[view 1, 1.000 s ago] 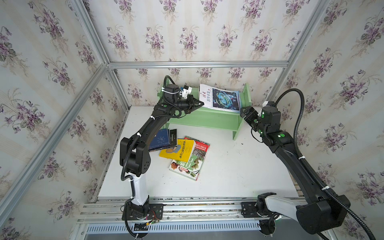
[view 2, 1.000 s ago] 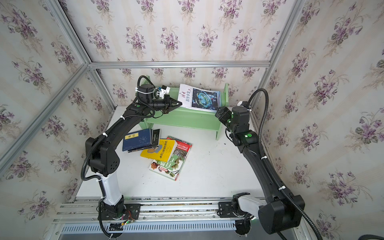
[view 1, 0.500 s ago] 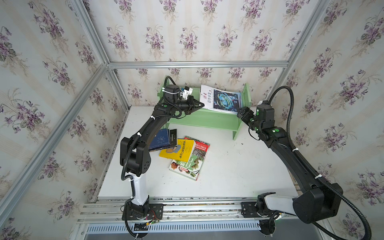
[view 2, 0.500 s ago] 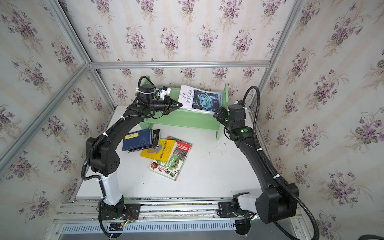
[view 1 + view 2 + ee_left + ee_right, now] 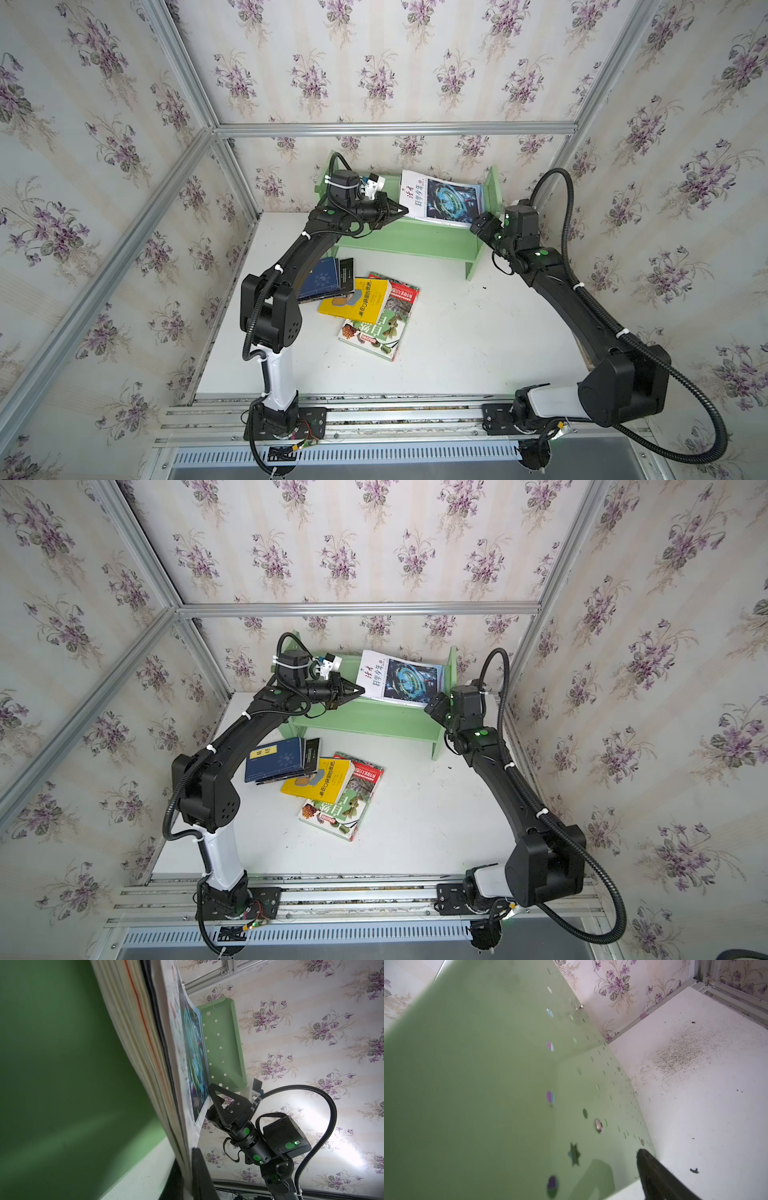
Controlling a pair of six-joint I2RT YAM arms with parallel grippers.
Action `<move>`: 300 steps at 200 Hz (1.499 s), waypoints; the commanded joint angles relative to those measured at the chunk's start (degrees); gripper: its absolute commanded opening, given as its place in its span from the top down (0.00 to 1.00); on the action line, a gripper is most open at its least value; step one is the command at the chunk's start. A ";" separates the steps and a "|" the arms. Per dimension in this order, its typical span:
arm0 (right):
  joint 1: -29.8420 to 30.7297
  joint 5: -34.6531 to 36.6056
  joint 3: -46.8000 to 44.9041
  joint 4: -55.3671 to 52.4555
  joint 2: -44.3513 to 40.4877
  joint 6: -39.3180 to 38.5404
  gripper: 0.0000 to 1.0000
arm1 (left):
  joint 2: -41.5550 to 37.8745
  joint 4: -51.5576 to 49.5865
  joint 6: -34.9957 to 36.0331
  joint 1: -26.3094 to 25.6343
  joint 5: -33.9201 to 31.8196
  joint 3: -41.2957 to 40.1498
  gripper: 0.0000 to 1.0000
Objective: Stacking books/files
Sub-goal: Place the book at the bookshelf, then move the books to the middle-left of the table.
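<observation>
even bright light in both top views; wrist views blurred up close, wall glare.

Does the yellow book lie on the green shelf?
No, the yellow book lies on the table, partly over the green-and-red book, apart from the green shelf.

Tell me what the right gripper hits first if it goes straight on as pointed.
Most likely the green shelf's end panel, which fills the right wrist view close ahead of the open right gripper. The near corner of the blue-swirl book lies beside that line; depth is unclear.
</observation>
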 commanded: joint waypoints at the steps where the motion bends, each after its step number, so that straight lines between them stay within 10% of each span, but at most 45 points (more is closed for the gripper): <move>1: 0.04 1.05 0.65 -0.10 0.60 -0.78 0.13 | 0.46 0.59 0.29 0.06 -1.14 0.75 0.89; 77: 0.04 2.72 0.23 -2.55 1.33 0.11 0.15 | -3.00 -0.59 0.45 1.62 -9.69 -0.41 0.35; 244: 0.04 -11.79 0.58 10.95 -8.32 -9.98 0.08 | -14.19 -3.72 9.34 2.35 -17.49 -10.27 0.19; 300: 2.07 -17.36 -3.59 6.10 -15.47 -12.06 0.12 | -27.98 -4.86 13.25 1.88 -30.55 -27.76 0.16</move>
